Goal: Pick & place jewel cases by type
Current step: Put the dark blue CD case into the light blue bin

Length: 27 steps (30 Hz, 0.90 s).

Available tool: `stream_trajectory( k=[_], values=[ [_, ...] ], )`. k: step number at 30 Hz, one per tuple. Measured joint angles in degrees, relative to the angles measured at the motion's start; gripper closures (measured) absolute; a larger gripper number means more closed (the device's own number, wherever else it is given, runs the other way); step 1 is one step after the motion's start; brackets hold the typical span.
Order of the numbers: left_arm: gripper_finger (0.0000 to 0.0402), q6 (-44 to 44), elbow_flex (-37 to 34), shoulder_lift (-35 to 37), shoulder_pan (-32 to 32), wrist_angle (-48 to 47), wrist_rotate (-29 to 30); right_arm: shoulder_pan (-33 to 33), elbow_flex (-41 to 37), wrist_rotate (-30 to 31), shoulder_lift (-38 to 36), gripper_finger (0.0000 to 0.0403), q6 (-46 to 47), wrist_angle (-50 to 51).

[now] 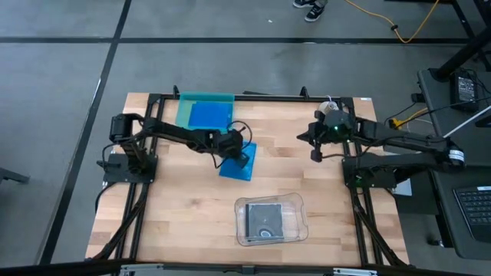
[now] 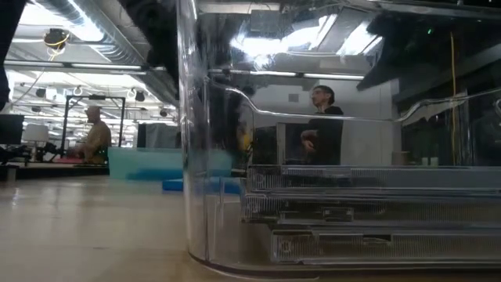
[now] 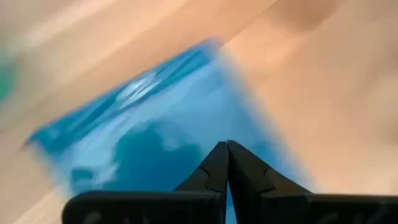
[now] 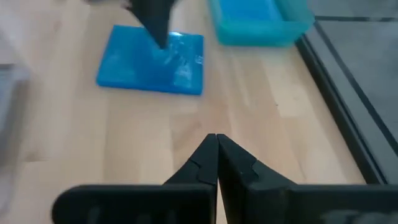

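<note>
The left pincer, closed and empty, hovers over the last loose blue jewel case lying on the table at its 5 o'clock from the teal tray, likely poised to sort it, while the right pincer waits closed.

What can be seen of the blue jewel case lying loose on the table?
The blue jewel case is a thin, flat, bright blue rectangle of glossy plastic, lying flat on the wooden table just outside the teal tray. The left end effector, fingers shut, is directly over it with its tip at or just above the case's top face. Nothing else touches it.
</note>
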State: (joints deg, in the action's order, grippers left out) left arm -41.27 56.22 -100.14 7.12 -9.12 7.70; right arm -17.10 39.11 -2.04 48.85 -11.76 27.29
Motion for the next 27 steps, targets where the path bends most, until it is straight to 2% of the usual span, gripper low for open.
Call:
stream_trajectory(
  k=[5,9,12,15,18,23,27],
  values=[
    [0.04,0.3,10.0,3.3,-2.1,-4.8,0.1,-5.6,-6.5,-5.6,1.1,0.0396,1.1,-12.0],
    [0.0399,-1.3,16.1,7.5,-2.7,-14.0,4.3,-8.5,-9.8,-9.2,3.4,0.0396,4.3,-18.1],
    [0.04,-8.4,16.6,11.5,-2.5,-24.1,9.4,-8.8,-10.4,-10.9,6.1,0.0395,3.4,-19.8],
    [0.0399,-15.4,15.1,15.5,-2.5,-33.3,13.2,-8.8,-10.5,-11.1,9.7,0.0396,2.4,-20.7],
    [0.0394,-18.8,10.5,19.0,-2.5,-35.0,13.5,-8.8,-10.4,-10.1,13.8,0.0396,2.7,-21.6],
    [0.0375,-21.1,0.1,23.3,-2.3,-25.6,8.4,-8.4,-10.4,-10.1,20.4,0.0396,3.8,-23.1],
    [0.0345,-21.6,-7.6,23.9,-1.5,-14.1,1.3,-7.3,-9.6,-10.0,25.5,0.0396,5.7,-23.3]
  ],
)
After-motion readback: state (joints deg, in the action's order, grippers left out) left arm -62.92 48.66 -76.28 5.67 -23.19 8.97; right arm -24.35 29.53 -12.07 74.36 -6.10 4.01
